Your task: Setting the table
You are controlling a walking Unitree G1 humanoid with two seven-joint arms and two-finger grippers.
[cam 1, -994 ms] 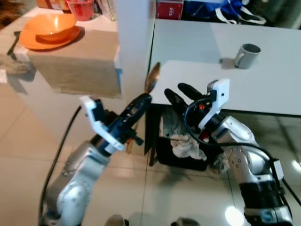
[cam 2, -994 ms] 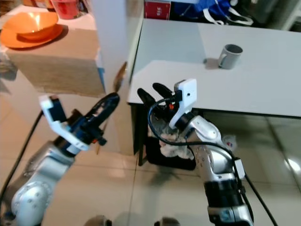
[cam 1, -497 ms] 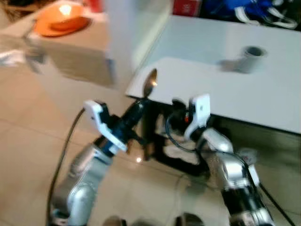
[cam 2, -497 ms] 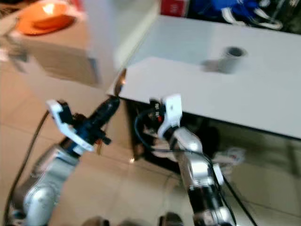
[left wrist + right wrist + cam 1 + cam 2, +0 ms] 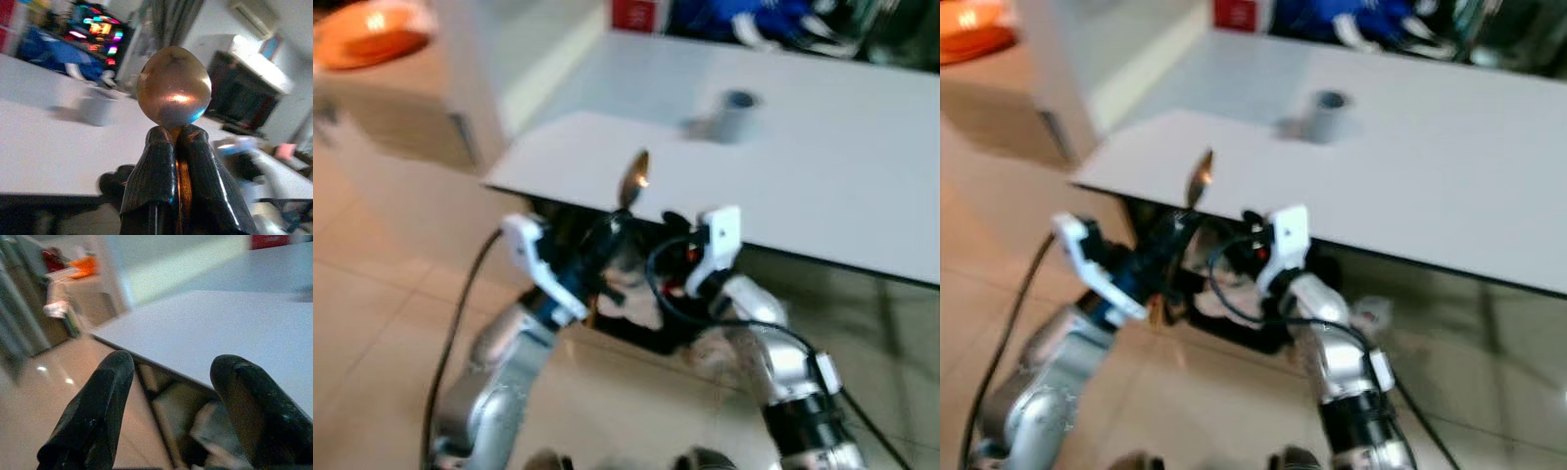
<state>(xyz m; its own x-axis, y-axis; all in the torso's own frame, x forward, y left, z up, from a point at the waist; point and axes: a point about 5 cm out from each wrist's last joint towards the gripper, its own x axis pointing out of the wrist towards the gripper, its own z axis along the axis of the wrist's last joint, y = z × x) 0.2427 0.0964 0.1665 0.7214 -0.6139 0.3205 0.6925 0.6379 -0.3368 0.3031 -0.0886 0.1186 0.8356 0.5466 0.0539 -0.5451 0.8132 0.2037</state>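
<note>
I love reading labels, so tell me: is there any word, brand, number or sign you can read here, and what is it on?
None can be read.
Red box at the far edge of the white table: white marks on it, too blurred to read.
Grey mug: no print visible.
Spoon held in the left gripper: no marking visible.
Glowing screen in the background: colours, no legible text.

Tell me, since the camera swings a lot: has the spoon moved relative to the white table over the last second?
Yes. The spoon, shut in the left tool, was beside the white table's corner earlier; its bowl now overlaps the tabletop at the front edge.
</note>
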